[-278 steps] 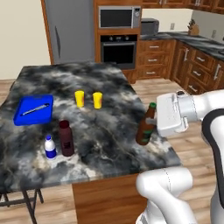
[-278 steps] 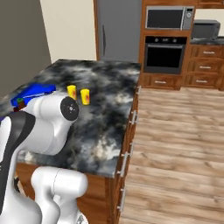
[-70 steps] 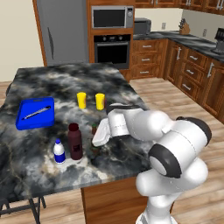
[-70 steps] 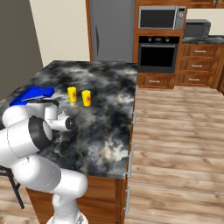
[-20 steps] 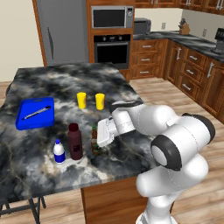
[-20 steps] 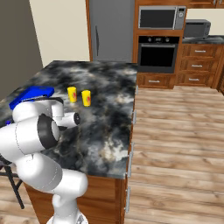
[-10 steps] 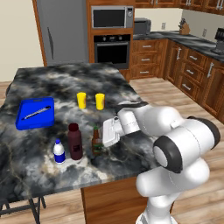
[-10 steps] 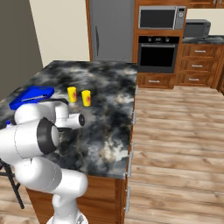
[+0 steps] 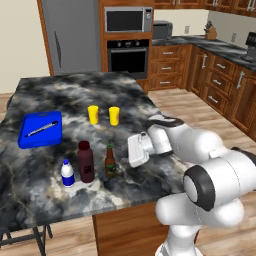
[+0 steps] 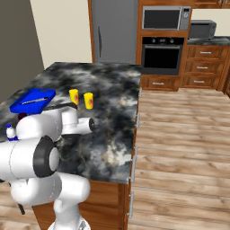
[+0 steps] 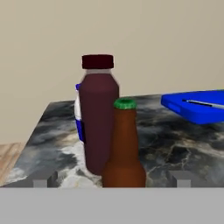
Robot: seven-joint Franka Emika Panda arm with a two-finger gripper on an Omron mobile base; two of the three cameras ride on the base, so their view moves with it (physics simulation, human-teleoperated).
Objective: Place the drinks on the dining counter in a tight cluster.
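Since half a second ago, our gripper (image 9: 131, 151) has backed off rightward, fingers spread and holding nothing. We see the beer bottle (image 9: 110, 161) upright, neck up, left of it, lower middle of the frame on the dining counter (image 9: 50, 90), beside the maroon bottle (image 9: 85, 161) and white bottle (image 9: 67, 173).

Beige wall (image 9: 20, 45), grey fridge (image 9: 70, 37), wood cabinets (image 9: 220, 85), black oven (image 9: 127, 60), microwave (image 9: 127, 20), plank floor (image 10: 184, 148).
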